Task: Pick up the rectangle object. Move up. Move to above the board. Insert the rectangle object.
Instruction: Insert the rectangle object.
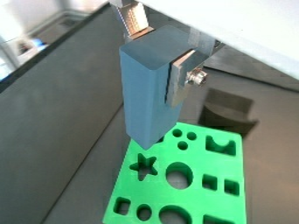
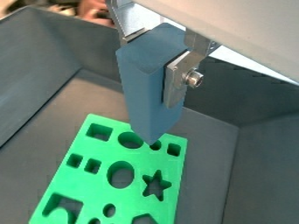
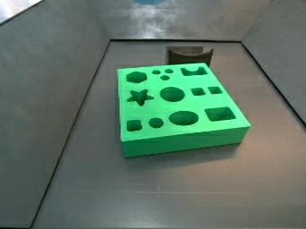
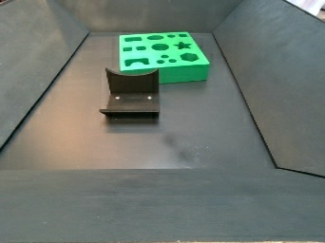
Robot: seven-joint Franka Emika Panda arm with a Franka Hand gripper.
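Note:
In both wrist views my gripper point(image 1: 160, 54) point(image 2: 156, 54) is shut on the rectangle object point(image 1: 146, 87) point(image 2: 146, 87), a tall light-blue block held upright by its upper end between the silver fingers point(image 1: 181, 77). The block hangs in the air above the green board point(image 1: 198, 162) point(image 2: 96, 153). Its lower end is over the board's far edge, near a row of cut-outs. The board lies flat on the dark floor in both side views point(image 3: 162, 106) point(image 4: 191, 59). The gripper doesn't show in the side views, and only a bit of the block shows at the top edge of one.
The dark fixture point(image 4: 131, 95) stands on the floor beside the board and also shows in a side view point(image 3: 188, 55) and a wrist view point(image 1: 228, 112). Sloping dark walls point(image 3: 66, 107) enclose the floor.

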